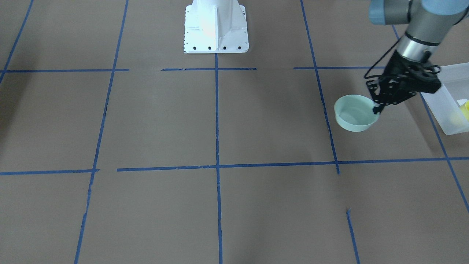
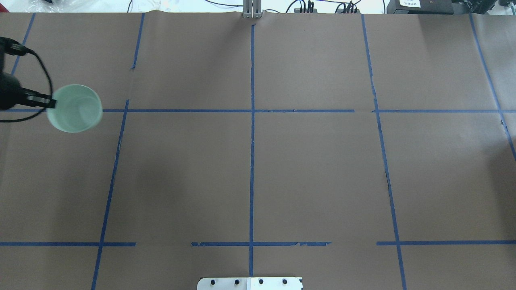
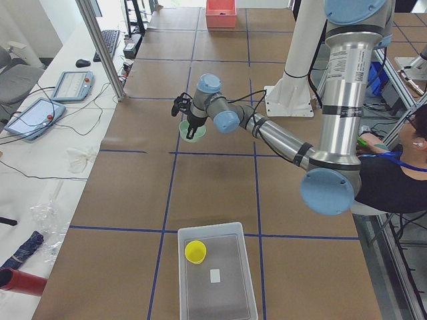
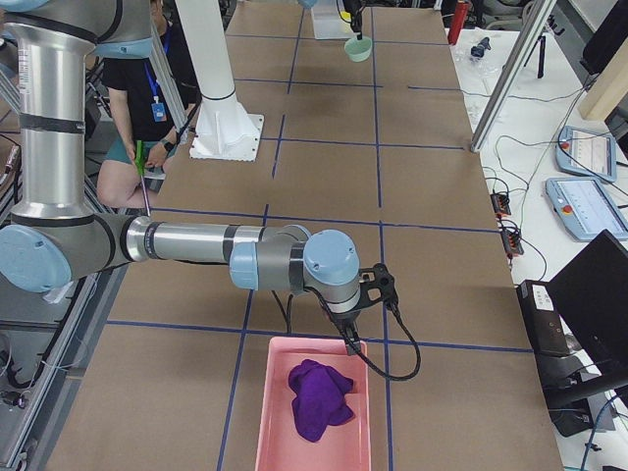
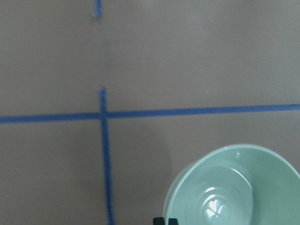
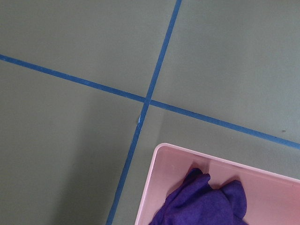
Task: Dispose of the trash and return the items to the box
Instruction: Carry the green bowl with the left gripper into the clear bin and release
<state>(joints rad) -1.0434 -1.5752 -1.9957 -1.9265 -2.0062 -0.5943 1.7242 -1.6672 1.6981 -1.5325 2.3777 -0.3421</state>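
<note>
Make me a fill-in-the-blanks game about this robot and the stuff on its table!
The mint-green bowl is held at its rim by the robot's ____ gripper.
Inside the translucent box sits a ____ cup.
The purple cloth lies in a ____ bin.
Missing words: left, yellow, pink.

Brown paper (image 2: 322, 181) covering table, blue tape lines (image 2: 252, 161) crossing it in grid. Pink tray (image 4: 361, 432) sitting at table's right end, purple cloth (image 4: 316, 394) lying crumpled inside. Operator (image 3: 393, 180) in dark shirt sitting beside table, wearing blue lanyard. Tablet (image 3: 71, 85) and second tablet (image 3: 30, 115) lying on white side bench, cables trailing around them. Metal post (image 3: 103, 47) standing at table edge beside bench.
</note>
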